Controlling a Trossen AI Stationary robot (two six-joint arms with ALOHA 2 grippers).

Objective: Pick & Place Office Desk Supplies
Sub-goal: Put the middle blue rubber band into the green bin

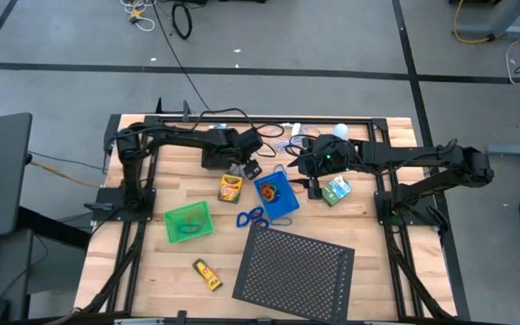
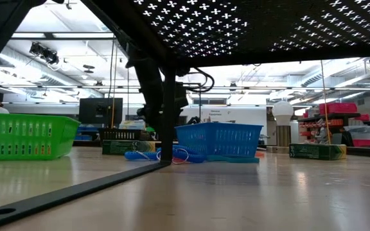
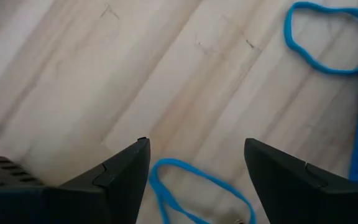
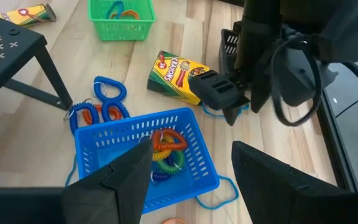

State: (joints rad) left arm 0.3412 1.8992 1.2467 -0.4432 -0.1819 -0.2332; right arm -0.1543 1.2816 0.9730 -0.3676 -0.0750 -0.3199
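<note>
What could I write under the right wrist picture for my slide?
Right gripper open above the blue tray of coloured loops, with the left gripper beside the crayon box.

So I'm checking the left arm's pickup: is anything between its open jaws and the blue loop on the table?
Nothing visible: the left gripper hangs open over the blue loop, only bare wood between.

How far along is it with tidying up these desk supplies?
Partly done, it seems. Coiled loops already lie in the blue tray and the green tray. Nothing is in hand: the left gripper hovers open over a blue loop, and the right gripper hangs open above the blue tray. Left on the table: the crayon box, the yellow tube, the loops beside the blue tray, and a green-white box.
</note>
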